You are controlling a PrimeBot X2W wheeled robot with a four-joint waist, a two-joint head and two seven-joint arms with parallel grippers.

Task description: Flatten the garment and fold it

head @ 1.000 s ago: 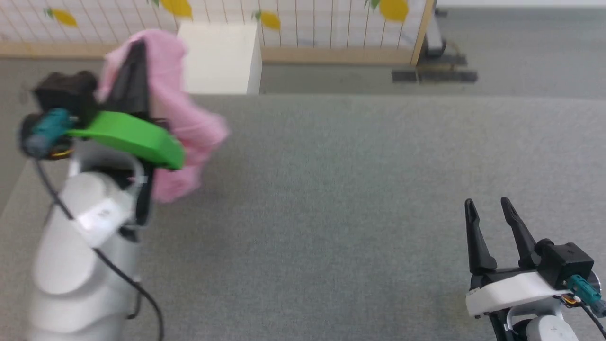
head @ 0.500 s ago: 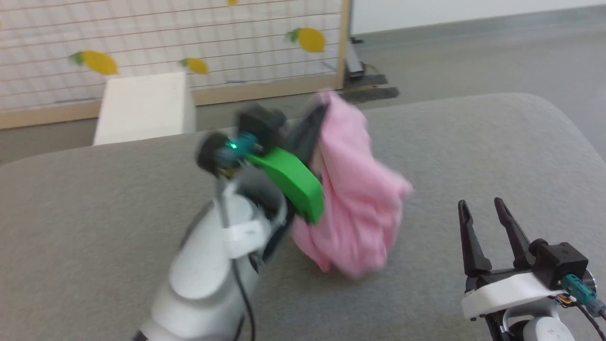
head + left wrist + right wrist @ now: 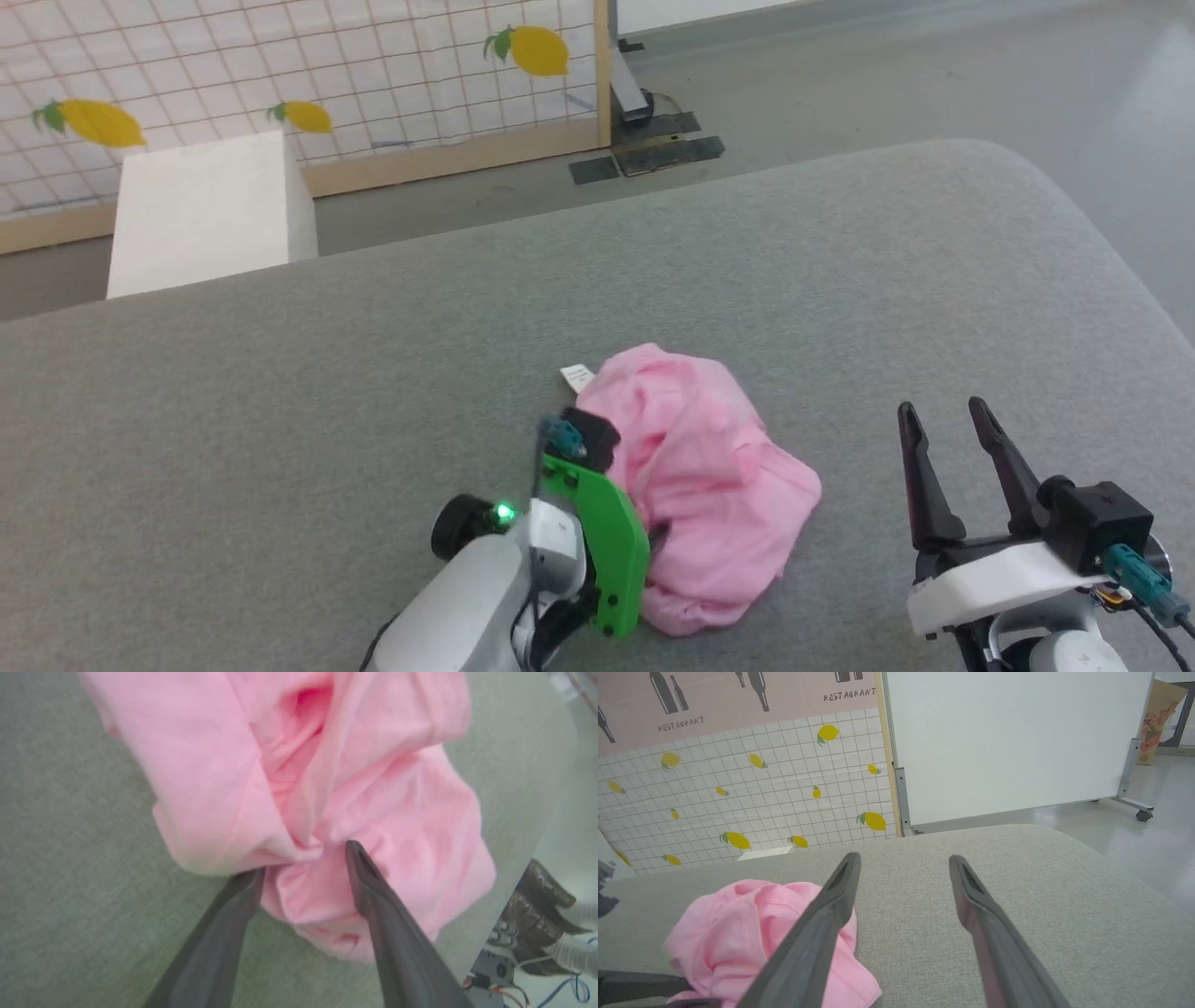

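Down onto the grey padded surface (image 3: 373, 373) has come the garment (image 3: 709, 485), which half a second ago hung bunched in the air from the left gripper (image 3: 303, 861); it now lies as a crumpled pink heap in the near middle of the surface, its small white tag (image 3: 577, 376) poking out at the far left edge of the heap. The left arm has dropped with it, so that its green wrist plate (image 3: 602, 541) sits low against the heap's left side; the whole head view has also swung, which is the camera's doing and not the room's. In the left wrist view the two dark fingers stand well apart, about as wide as the other gripper's, with a gathered fold of pink cloth bulging between them; the picture is blurred, so whether the tips press the cloth or merely lie against it is hard to say. The right gripper (image 3: 940, 411) keeps its place at the lower right of the head view, fingers spread and holding nothing, just right of the heap and apart from it; behind the surface stand a white box (image 3: 201, 210) and a lemon-patterned screen (image 3: 280, 75).
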